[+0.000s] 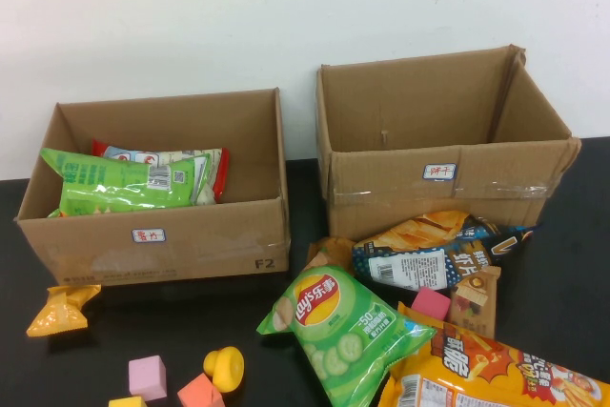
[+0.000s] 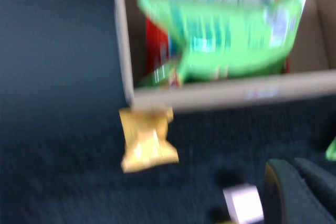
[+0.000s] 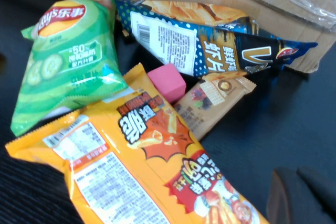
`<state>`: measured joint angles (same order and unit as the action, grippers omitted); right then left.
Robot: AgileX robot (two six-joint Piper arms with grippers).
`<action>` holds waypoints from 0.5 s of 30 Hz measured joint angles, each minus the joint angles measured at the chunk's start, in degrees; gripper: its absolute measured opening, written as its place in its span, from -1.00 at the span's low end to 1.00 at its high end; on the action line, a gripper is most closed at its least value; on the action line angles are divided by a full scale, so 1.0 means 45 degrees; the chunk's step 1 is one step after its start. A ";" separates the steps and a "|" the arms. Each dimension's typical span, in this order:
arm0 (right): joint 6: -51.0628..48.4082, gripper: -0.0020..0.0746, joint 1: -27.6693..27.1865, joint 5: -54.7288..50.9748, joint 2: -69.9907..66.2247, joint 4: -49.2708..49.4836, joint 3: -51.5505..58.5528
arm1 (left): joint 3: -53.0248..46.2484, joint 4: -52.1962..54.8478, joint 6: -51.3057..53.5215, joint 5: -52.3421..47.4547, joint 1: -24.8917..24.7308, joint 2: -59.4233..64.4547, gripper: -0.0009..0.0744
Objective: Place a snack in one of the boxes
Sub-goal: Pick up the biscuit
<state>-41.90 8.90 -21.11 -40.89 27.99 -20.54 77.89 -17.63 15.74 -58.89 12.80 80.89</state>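
Your left end effector [image 2: 299, 192] and right end effector [image 3: 302, 195] barely show, but both are shut. The green chip bag [image 1: 338, 326] lies lower centre on the desk [image 1: 534, 283], overlapping the orange bag [image 1: 496, 369]; grab carelessly and you'll drag both.

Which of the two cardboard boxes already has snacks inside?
The left box: it holds a green bag. The right box shows none. Neither gripper shows in the high view.

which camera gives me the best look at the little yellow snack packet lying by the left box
The high view: the yellow snack packet is sharp, on the table at the front left corner of the left box. The left wrist view shows it larger but blurred. The right wrist view misses it. Neither gripper is clearly in view.
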 joint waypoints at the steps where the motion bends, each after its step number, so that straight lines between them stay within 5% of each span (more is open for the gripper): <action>1: 0.0000 -0.95 0.0000 0.0012 0.0000 0.0111 0.0000 | -0.0589 0.0018 -0.0153 0.0140 0.0000 -0.0175 -0.97; 9: 0.0000 -0.95 0.0000 0.0102 0.0000 0.0599 0.0000 | -0.5240 -0.0040 -0.0238 0.3634 0.0000 0.0388 -0.87; 11: 0.0000 -0.95 0.0000 0.0102 0.0000 0.0648 0.0000 | -0.5618 -0.0040 -0.0213 0.4663 0.0000 0.0773 -0.57; 12: 0.0000 -0.95 0.0000 0.0102 0.0000 0.0743 0.0000 | -0.5680 -0.0086 -0.0193 0.5274 0.0000 0.1135 -0.19; 15: 0.0000 -0.95 0.0000 0.0102 0.0000 0.0869 0.0000 | -0.5680 -0.0141 -0.0167 0.5968 0.0000 0.1852 0.42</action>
<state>-41.90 8.90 -20.65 -40.89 31.90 -20.54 52.33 -18.26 14.99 -32.03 12.80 89.22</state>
